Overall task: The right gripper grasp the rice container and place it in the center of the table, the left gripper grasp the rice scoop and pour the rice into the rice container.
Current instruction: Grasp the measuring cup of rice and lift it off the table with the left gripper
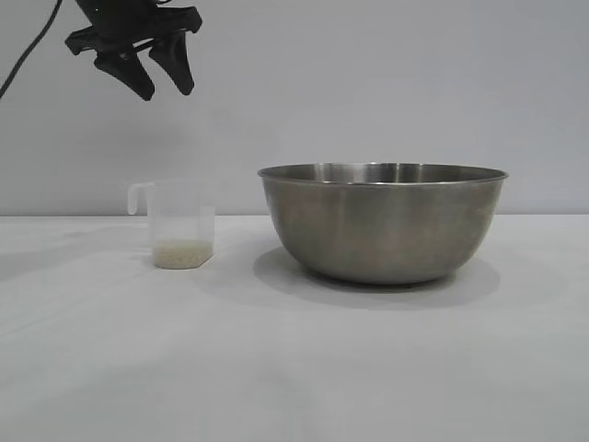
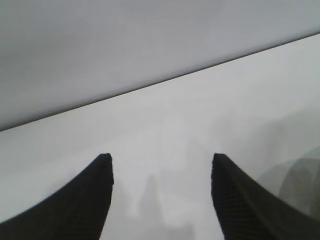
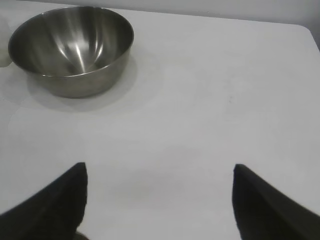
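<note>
Two end effectors unclenched, both holding nothing.
My left end effector point(image 1: 158, 75) hangs above the rice scoop point(image 1: 180, 237): light, thin plastic; I'd pinch its handle gently.

Plain pale grey wall point(image 1: 368, 83) behind, soft even light (no hard shadows)

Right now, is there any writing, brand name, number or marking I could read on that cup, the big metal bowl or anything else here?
None can be read in any view.
The rice scoop: frosted plastic with no scale lines or numbers that can be made out.
The rice container: plain brushed steel, no stamp or logo visible inside or out.
The left gripper and the right gripper: plain black fingers, no labels.
The table: bare white, no signs.
</note>
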Action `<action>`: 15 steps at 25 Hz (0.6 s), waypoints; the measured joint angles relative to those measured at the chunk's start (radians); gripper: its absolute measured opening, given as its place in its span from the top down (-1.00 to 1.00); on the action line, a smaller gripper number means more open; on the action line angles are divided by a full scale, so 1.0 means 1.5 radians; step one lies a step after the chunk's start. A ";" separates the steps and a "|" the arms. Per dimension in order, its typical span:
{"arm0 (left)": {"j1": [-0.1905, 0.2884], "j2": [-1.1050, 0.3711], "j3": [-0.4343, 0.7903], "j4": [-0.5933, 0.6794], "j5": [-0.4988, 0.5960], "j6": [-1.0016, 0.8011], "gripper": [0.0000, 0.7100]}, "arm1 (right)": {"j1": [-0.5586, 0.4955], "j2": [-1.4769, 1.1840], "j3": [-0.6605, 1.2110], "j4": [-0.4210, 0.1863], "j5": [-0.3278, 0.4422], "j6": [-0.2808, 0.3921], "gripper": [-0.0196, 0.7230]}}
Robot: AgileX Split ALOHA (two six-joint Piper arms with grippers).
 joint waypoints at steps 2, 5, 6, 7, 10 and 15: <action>0.000 -0.006 0.000 -0.008 -0.002 0.000 -0.07 | 0.000 0.000 0.000 0.000 0.000 0.000 -0.52; 0.000 -0.009 0.000 -0.054 -0.005 0.000 -0.07 | 0.000 0.000 0.000 0.000 0.000 0.000 -0.52; 0.000 -0.009 0.000 -0.077 -0.009 0.000 -0.07 | 0.000 0.000 0.000 0.000 0.000 0.000 -0.52; 0.000 -0.009 0.000 -0.102 -0.013 0.000 -0.07 | 0.000 0.000 0.000 0.000 0.000 0.000 -0.52; 0.000 -0.009 0.000 -0.176 -0.018 0.000 -0.07 | 0.000 0.000 0.000 0.000 0.000 0.000 -0.52; 0.000 -0.009 0.000 -0.278 0.006 -0.009 -0.07 | 0.000 0.000 0.000 0.000 0.000 0.000 -0.52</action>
